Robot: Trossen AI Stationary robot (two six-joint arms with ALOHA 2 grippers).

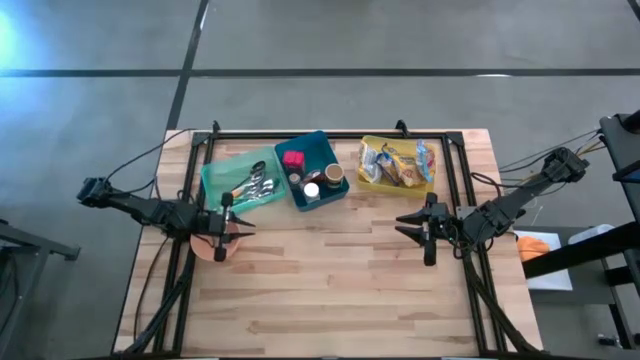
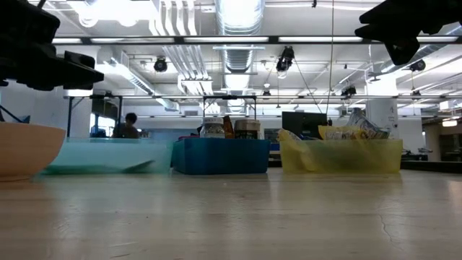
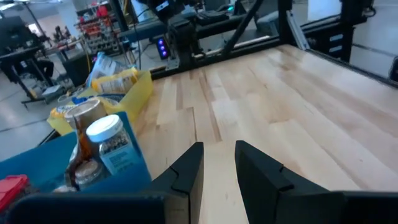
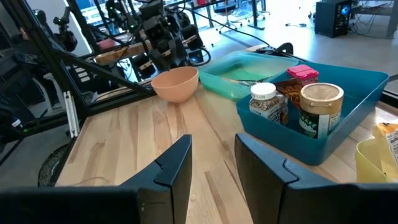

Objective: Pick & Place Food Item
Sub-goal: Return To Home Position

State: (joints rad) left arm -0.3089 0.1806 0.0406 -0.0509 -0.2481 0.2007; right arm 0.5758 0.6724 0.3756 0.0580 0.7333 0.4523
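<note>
Packs lie in the yellow bin, spoons in the green bin, jars in the blue bin — sorted by kind, so I judge the placing done. My left gripper hangs over the bowl, fingers slightly parted, holding nothing. My right gripper hovers before the yellow bin, likewise parted and empty. Both sit clear of the bins — consistent with parking. No brand or label text is legible to me.
</note>
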